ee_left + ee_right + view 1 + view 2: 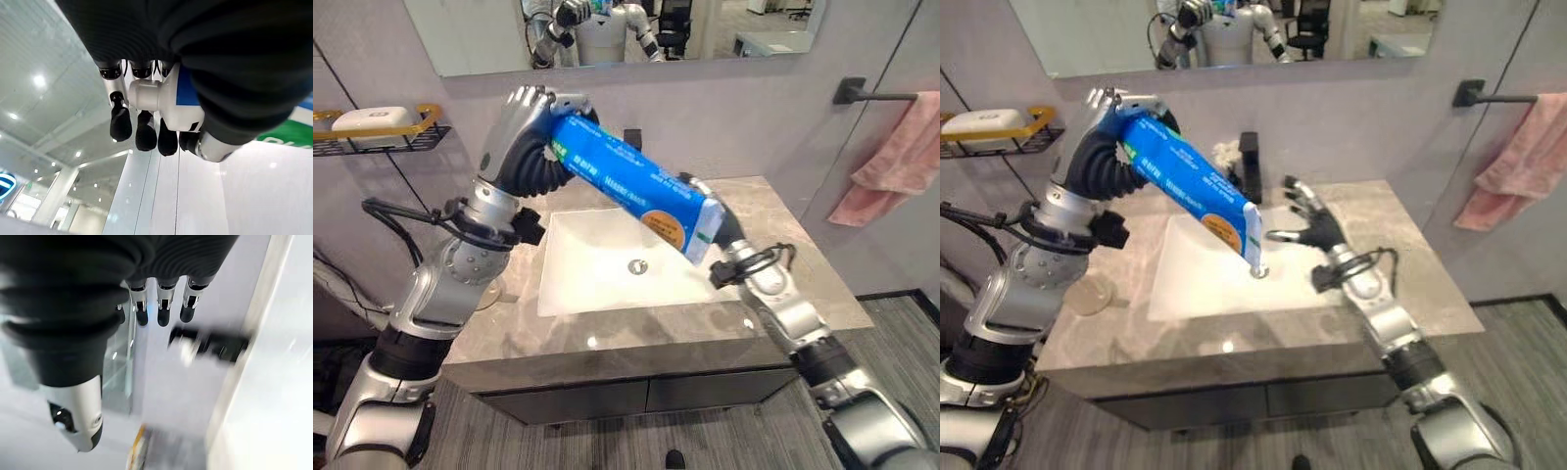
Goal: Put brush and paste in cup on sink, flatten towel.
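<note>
A long blue toothpaste tube [626, 181] hangs slanted in the air above the white sink basin [587, 279]. My left hand [524, 113] is shut on its upper end; in the left wrist view the fingers [142, 132] curl round the tube [188, 93]. My right hand [1317, 225] hovers open over the basin's right side, just past the tube's lower end and apart from it, with fingers [161, 308] straight. A pink towel [1528, 162] hangs bunched on a black bar [876, 95] on the right wall. A clear cup [1092, 291] stands on the counter left of the basin.
A black fixture [1250, 162] stands behind the basin, with something white [1226, 152] beside it. A gold wire shelf [372, 132] with a white soap is fixed to the left wall. A mirror [705, 29] spans the wall above. The marble counter [803, 274] ends near the front.
</note>
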### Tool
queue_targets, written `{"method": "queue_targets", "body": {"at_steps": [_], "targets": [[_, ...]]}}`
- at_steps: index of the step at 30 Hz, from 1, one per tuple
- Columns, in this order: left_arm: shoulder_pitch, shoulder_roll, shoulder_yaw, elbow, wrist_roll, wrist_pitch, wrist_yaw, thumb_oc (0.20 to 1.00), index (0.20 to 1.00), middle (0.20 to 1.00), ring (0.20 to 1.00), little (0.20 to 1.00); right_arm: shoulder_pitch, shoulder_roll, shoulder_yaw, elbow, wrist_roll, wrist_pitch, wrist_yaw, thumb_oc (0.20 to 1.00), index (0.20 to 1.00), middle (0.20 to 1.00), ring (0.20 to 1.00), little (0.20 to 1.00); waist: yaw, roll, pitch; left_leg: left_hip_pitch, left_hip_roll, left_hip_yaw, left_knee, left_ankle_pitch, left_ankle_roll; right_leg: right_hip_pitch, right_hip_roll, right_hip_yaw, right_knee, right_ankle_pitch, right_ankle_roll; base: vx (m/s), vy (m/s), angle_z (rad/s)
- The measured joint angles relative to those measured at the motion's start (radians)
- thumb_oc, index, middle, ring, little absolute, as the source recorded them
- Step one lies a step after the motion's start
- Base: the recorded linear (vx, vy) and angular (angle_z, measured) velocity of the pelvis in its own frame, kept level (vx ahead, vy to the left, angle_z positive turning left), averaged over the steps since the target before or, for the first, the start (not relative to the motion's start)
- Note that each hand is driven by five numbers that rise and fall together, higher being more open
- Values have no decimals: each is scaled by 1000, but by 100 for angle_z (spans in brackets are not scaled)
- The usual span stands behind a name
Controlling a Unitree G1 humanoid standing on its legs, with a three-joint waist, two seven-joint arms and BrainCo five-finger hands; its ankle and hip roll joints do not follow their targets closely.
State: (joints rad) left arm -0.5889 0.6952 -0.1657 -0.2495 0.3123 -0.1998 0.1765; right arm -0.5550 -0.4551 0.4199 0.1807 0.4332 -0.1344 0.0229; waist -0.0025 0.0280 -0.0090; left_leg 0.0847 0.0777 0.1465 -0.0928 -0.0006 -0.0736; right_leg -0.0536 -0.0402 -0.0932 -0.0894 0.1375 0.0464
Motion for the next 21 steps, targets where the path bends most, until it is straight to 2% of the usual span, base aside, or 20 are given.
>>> {"method": "queue_targets", "body": {"at_steps": [4, 8, 16, 21], "targets": [[1, -35, -9, 27, 2, 8, 18, 200, 200, 200, 200, 200, -51, 95, 3, -95, 45, -28, 3, 1000, 1000, 1000, 1000, 1000, 19, 0, 0, -2, 3, -8, 0, 0, -1, 2, 2, -7, 0, -1, -2, 3, -3, 9], [10, -35, -7, 37, 14, 16, 45, 200, 200, 200, 200, 200, -75, 139, -32, -144, 46, -81, -23, 1000, 1000, 1000, 1000, 1000, 24, 0, 0, -14, 1, -33, 0, 1, -2, 3, -3, -31, 0, -7, 1, 19, 4, 17], [42, -44, -3, 36, 44, 29, 101, 200, 200, 200, 200, 200, -123, 144, -36, -252, 21, -109, -77, 1000, 1000, 1000, 1000, 1000, 44, -1, 1, -20, 2, -54, 0, 1, -3, 7, -4, -52, 0, -16, 1, 23, 13, 8], [43, -54, -2, 36, 60, 29, 132, 200, 200, 200, 200, 200, -145, 149, -35, -254, 23, -110, -88, 1000, 1000, 1000, 1000, 1000, 53, -20, 7, -34, 3, -56, 0, 2, -4, 1, -4, -57, 0, -17, 1, 22, 17, 3]]}}
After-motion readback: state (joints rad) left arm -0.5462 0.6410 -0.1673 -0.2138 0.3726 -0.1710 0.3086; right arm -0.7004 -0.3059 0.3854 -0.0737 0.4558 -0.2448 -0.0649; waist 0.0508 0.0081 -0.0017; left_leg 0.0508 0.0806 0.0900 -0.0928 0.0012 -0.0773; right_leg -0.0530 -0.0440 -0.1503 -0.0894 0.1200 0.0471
